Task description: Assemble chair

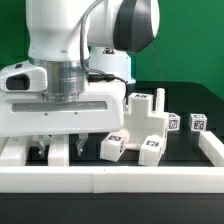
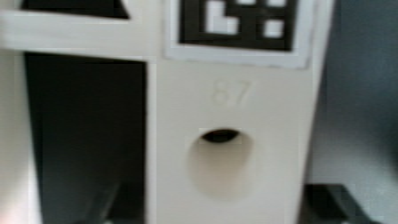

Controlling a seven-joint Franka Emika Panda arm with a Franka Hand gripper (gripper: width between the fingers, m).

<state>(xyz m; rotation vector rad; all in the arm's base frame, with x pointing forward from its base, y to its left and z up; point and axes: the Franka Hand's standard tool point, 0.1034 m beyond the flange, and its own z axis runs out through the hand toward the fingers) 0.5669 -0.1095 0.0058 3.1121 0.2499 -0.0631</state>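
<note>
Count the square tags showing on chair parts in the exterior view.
9: two on each of two front chair parts, one on top of the raised block behind them, two on each of two small blocks at the exterior view's right. More may hide behind the gripper.

— What fills the frame?
— A white chair part (image 2: 231,120), very close and slightly blurred.
— Any markings?
— A black-and-white tag (image 2: 240,25) at one end, with faint digits next to it that read 87.
— Anything else?
— A small dark hole (image 2: 221,136) sits at the tag-side end of an oval hollow (image 2: 222,178). There is darkness on either side.
</note>
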